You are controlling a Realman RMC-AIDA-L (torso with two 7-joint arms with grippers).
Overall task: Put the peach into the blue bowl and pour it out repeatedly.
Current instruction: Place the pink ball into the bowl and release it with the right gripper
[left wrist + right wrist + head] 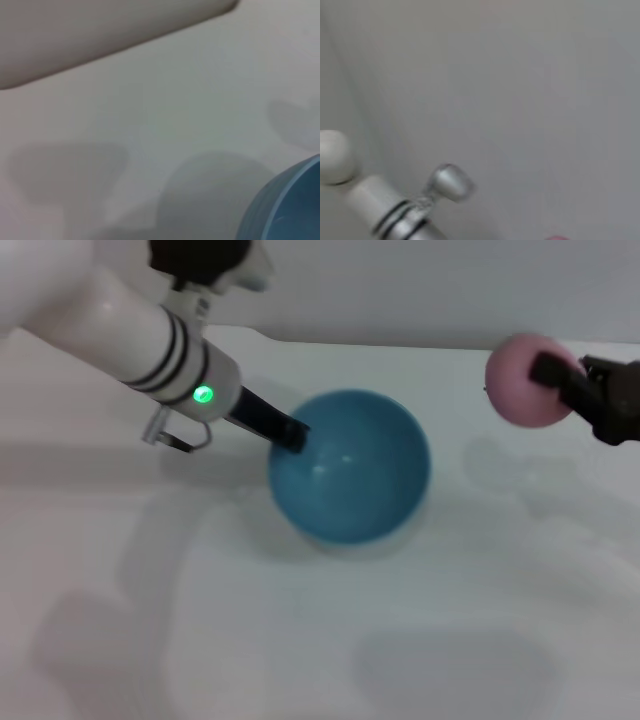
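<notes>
Two arms: we see both in the head view, one reaching in from each side over the white worktop [330, 640].
Left arm: it comes down from the upper left, white, with dark bands and a green light near the wrist.
Left pincer [292, 435]: its dark fingers are closed on the far-left rim of the blue bowl, one finger inside the rim as far as we can make out.
Blue bowl [350, 465]: it sits at the middle of the worktop, held at the rim and tipped so that we look into its smooth inside; we cannot tell whether its base touches the worktop. We see nothing in it. Its shadow falls on the worktop just below it.
Left wrist view: a part of the bowl's blue outer wall [287, 205] shows in one corner, with pale worktop and soft shadows around it.
Peach [530, 380]: pink and round, it is up off the worktop, well to the right of the bowl and apart from it.
Right pincer [560, 375]: it enters from the right edge, dark, and its fingers are clamped on the peach, one finger lying across the fruit's front.
Right wrist view: we see mostly plain grey wall, with the left arm's banded wrist and a metal knob far off; a sliver of pink shows at the edge.
</notes>
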